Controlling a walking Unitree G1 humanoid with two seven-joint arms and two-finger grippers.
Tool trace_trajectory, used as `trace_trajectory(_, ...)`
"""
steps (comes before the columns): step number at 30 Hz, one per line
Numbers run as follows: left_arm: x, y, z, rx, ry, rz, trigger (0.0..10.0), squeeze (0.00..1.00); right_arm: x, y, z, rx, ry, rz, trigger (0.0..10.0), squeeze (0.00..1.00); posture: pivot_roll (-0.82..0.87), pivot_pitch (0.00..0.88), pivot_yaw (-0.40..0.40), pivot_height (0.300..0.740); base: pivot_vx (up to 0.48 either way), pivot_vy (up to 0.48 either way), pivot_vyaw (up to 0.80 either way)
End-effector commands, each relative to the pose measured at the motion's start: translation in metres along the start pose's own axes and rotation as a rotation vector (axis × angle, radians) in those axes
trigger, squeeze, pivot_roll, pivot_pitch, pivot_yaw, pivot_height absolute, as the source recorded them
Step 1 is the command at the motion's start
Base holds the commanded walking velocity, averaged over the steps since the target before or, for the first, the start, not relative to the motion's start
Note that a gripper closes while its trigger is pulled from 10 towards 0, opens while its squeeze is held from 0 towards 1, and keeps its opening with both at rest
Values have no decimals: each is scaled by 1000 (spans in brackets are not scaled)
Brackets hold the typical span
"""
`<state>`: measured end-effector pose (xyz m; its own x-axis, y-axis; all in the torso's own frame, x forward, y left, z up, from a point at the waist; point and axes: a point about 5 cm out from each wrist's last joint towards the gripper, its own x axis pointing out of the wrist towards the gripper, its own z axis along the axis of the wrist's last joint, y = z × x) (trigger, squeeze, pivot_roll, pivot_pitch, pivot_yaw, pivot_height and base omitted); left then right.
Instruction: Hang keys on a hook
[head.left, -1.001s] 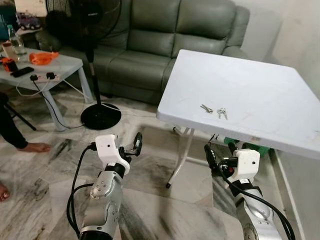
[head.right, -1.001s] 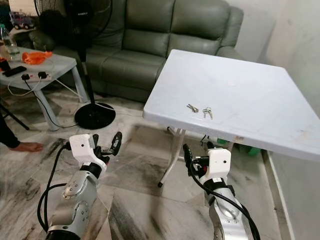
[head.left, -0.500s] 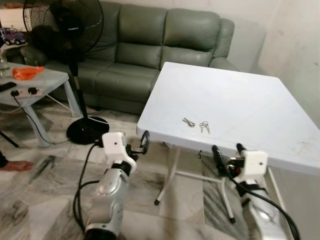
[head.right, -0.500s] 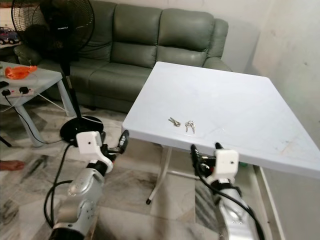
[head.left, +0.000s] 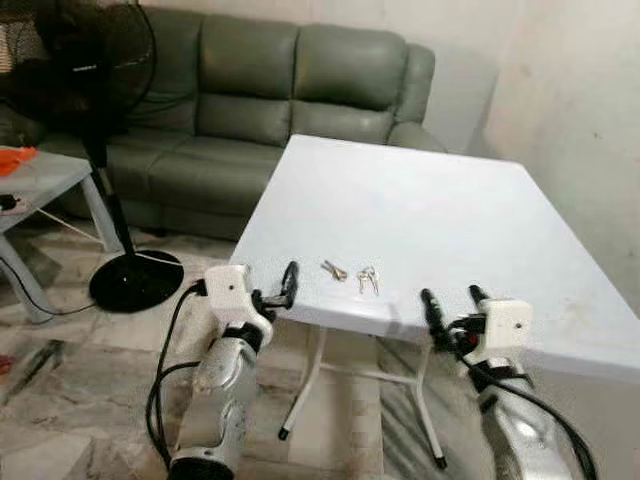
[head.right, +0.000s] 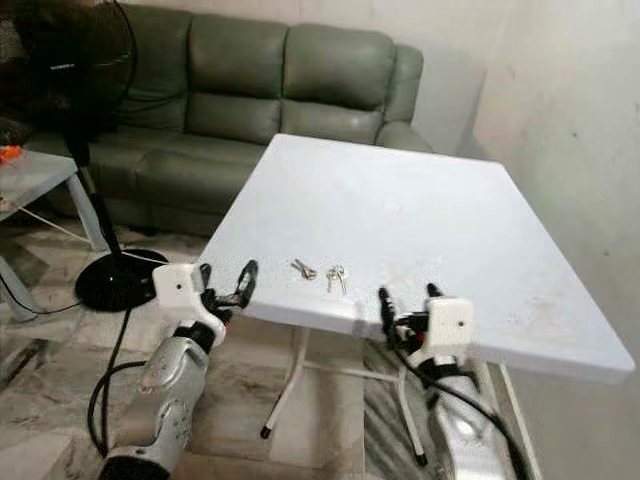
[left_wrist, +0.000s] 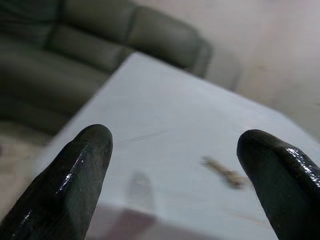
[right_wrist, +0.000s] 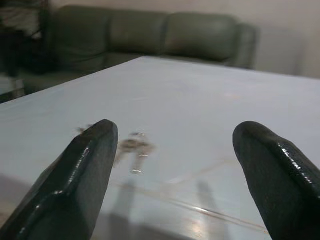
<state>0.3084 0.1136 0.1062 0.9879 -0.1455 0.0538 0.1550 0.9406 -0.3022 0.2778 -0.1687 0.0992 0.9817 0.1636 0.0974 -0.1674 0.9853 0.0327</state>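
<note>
Keys (head.left: 367, 279): small flat metal, two loose clusters on the smooth white counter (head.left: 470, 220), just ahead of the right tool (head.left: 450, 305) and between both tools. Right tool wide open, empty; left tool (head.left: 279, 286) likewise. You should come down low over them and pinch at the ring, since thin metal slides on slick laminate.

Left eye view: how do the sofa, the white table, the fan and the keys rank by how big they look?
1. White table
2. Sofa, partly hidden behind the table
3. Fan, cut off at the frame edge
4. Keys

Nearness enlarges the table, so true sizes stay unsure.
</note>
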Motion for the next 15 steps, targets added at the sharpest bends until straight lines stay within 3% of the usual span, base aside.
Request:
trace_trajectory(1, 2, -5, 2, 3, -3, -8, 10000, 0, -1, -6, 4, -9, -10, -11, 10000, 0, 10, 10, -86, 740, 0, 0, 0)
trace_trajectory(9, 1, -5, 2, -9, -6, -8, 10000, 0, -2, -6, 3, -9, -7, -9, 10000, 0, 9, 19, -87, 740, 0, 0, 0)
trace_trajectory(15, 0, -5, 4, -14, -20, -18, 10000, 0, -2, -6, 3, -10, -4, -8, 10000, 0, 9, 22, -86, 740, 278, 46, 0)
